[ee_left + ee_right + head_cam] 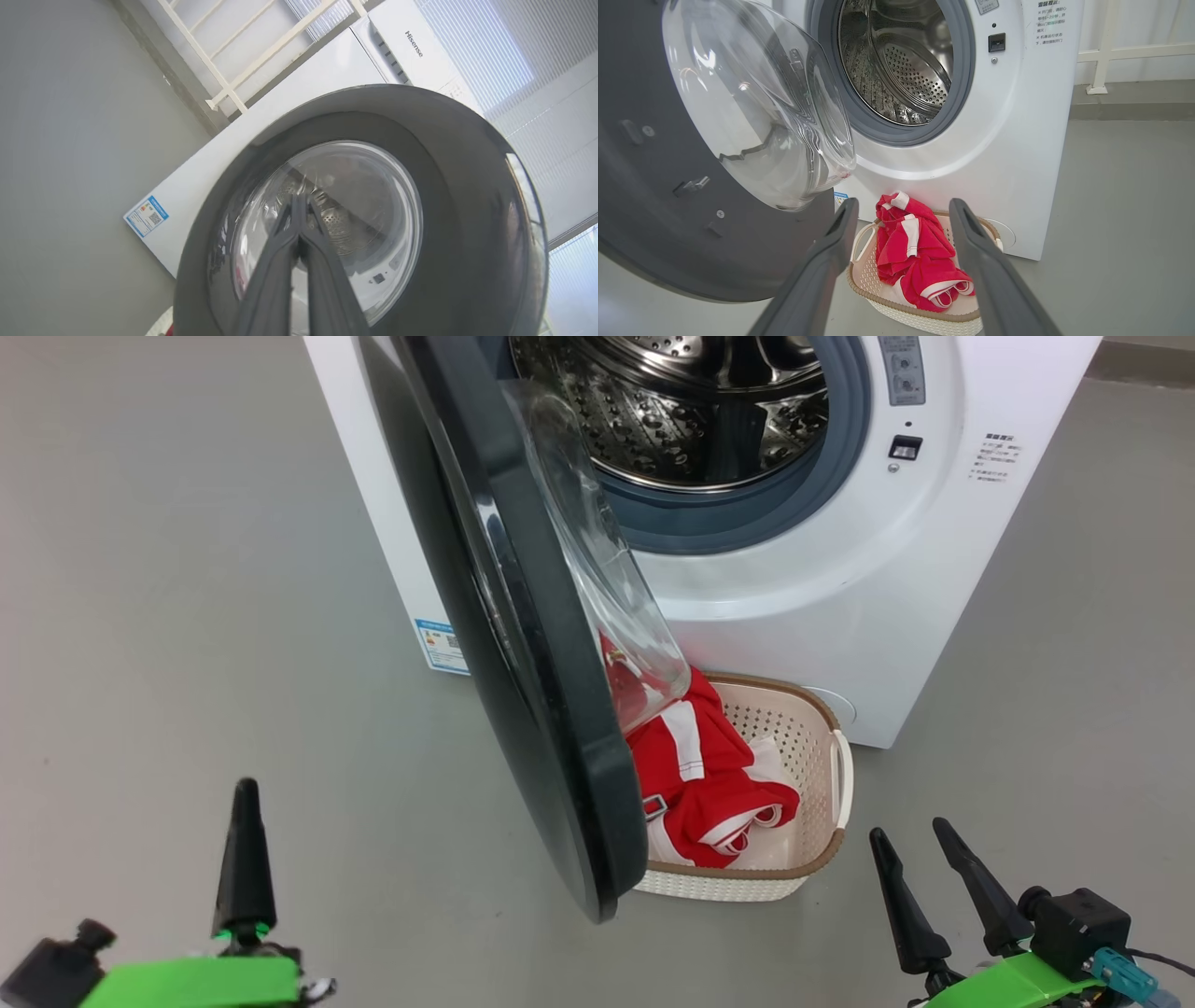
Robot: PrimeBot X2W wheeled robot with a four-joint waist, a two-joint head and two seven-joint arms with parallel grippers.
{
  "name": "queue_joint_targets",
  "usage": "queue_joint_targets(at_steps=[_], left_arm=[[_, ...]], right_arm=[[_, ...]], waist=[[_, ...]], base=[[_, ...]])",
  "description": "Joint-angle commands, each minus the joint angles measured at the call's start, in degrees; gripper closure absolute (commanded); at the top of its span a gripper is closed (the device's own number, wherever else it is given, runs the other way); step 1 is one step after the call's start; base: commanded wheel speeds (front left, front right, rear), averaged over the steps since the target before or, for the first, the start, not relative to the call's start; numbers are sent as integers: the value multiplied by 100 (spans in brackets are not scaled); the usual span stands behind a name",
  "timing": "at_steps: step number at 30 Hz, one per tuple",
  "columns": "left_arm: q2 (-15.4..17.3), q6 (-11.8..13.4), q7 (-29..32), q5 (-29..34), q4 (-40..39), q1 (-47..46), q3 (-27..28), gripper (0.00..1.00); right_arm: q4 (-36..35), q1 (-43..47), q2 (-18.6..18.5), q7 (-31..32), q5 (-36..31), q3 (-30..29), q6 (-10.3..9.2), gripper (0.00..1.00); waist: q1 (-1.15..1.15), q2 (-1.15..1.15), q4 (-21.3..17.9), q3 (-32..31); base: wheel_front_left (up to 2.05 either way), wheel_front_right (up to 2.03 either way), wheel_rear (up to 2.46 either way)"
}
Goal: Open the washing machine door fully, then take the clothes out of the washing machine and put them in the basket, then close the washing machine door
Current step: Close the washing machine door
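Clothes [700,775] lie in basket [826,714]; door [523,691] half-open. Left end effector [246,803] pinched shut, empty, faces door, likely to push it; right end effector [910,831] spread wide, empty.

One white front-loading washing machine [840,616], one round black glass-windowed door [523,709], one cream perforated plastic basket [803,737], one heap of red-and-white clothes [695,765], two dark-fingered pincers: the left pincer [245,791], the right pincer [907,831].

clothes [709,775] in basket [822,728], before washing machine [887,607]
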Motion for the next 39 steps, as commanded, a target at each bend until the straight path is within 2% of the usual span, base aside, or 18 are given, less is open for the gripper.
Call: queue_joint_targets(at_steps=[1,2,5,8,11,13,16,22,39], left_arm=[[272,-30,-45,-1067,-259,-251,32,100],[272,-30,-45,-1067,-259,-251,32,100],[554,-30,564,-2598,-559,-329,-106,100],[762,-30,1730,-3828,-723,-311,-128,100],[1084,-30,2913,-4225,-723,-231,-237,100],[1231,-30,3435,-4232,-733,-200,-262,100],[1243,-30,3959,-4251,-735,-199,-247,100],[1095,-30,4577,-4115,-716,-303,-189,100],[488,-30,4769,-3464,-617,-787,-150,100]], right_arm=[[-126,-200,-19,-36,-53,154,1,0],[-126,-200,-19,-36,-53,154,1,0],[-129,-205,-10,-36,-48,154,1,0],[-130,-223,-4,-36,-45,153,1,0],[-125,-243,0,-36,-36,182,1,0],[-126,-255,1,-36,-31,176,1,0],[-132,-272,2,-36,-26,183,1,0],[-153,-328,2,-36,-20,182,1,0],[-187,-556,23,-36,2,147,1,0]], waist=[[0,0,-43,2],[0,0,-43,2],[0,0,-85,19],[0,0,-138,43],[0,0,-219,60],[0,0,-271,81],[0,0,-354,113],[0,0,-527,222],[0,0,-1064,516]], base=[[0,0,0],[0,0,0],[0,0,0],[0,0,0],[0,0,0],[0,0,0],[0,0,0],[0,0,0],[0,0,0]])
